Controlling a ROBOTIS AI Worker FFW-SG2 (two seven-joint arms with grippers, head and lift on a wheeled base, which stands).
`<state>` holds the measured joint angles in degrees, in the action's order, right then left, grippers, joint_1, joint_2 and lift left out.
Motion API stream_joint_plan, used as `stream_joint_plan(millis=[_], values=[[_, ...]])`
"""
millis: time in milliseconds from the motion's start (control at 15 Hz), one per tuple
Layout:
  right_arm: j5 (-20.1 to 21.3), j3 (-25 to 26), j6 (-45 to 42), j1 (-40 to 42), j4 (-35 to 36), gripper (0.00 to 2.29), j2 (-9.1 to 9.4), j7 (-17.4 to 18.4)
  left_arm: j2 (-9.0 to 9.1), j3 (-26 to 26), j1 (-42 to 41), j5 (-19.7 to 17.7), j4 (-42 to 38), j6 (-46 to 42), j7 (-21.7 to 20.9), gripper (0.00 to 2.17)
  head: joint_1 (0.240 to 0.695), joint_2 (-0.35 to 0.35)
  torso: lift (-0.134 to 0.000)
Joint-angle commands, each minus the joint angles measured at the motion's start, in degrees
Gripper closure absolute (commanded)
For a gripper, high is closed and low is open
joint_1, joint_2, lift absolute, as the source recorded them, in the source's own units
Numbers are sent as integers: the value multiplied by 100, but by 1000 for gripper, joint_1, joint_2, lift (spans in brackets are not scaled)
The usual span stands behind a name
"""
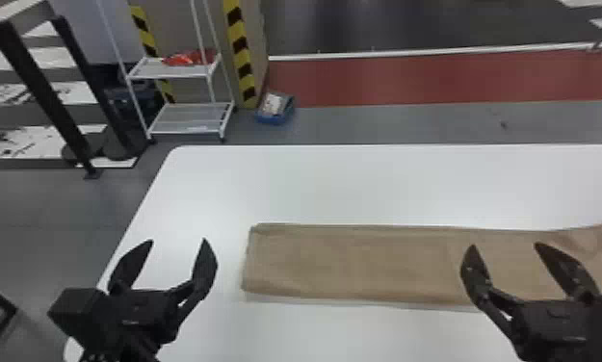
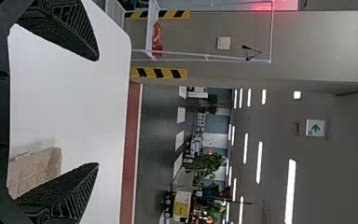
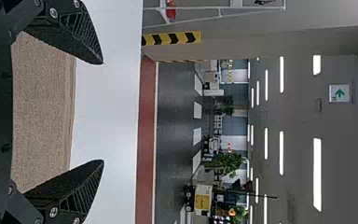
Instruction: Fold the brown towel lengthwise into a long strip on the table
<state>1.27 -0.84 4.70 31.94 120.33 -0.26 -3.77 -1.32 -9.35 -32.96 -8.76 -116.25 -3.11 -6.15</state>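
Floor: grey, with a red band (image 1: 434,79) across the upper right of the head view.
Table: white (image 1: 362,187), rounded corners, spanning the centre and lower part of the head view.
Brown towel: one, flat on the table (image 1: 352,262); a long strip from just left of centre to the right edge of the head view. Left end squarish; long edges nearly straight there. Toward the right edge, creased, its upper edge rising. Right wrist view shows fine parallel lines along one edge.
Right gripper: black, lower right of the head view (image 1: 504,244); two fingers spread wide, the towel visible behind and between them. Also spread in the right wrist view.
Left gripper: black, lower left of the head view (image 1: 178,240); two fingers spread wide, over bare tabletop, left of the towel's end. In the left wrist view, a corner of the towel appears beside one finger.
Rack: white frame with shelves (image 1: 189,118), upper left of the head view.
Posts: two, black (image 1: 44,91), tilted in view, upper left.
Striped column edge: yellow and black (image 1: 240,48), upper left of centre.
Bin: blue (image 1: 275,119), on the floor near the column's foot.
Red item: one (image 1: 184,59), on a rack shelf.
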Motion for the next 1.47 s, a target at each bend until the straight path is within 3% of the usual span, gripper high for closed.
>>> stream_joint_plan(millis=[0, 1400], values=[[-4, 5, 18, -13, -10, 144, 32, -1, 9, 4, 0, 15, -3, 44, 9, 73, 695, 123, -92], [-162, 5, 53, -74, -97, 144, 32, -1, 27, 30, 0, 76, 15, 79, -9, 73, 695, 119, -92]])
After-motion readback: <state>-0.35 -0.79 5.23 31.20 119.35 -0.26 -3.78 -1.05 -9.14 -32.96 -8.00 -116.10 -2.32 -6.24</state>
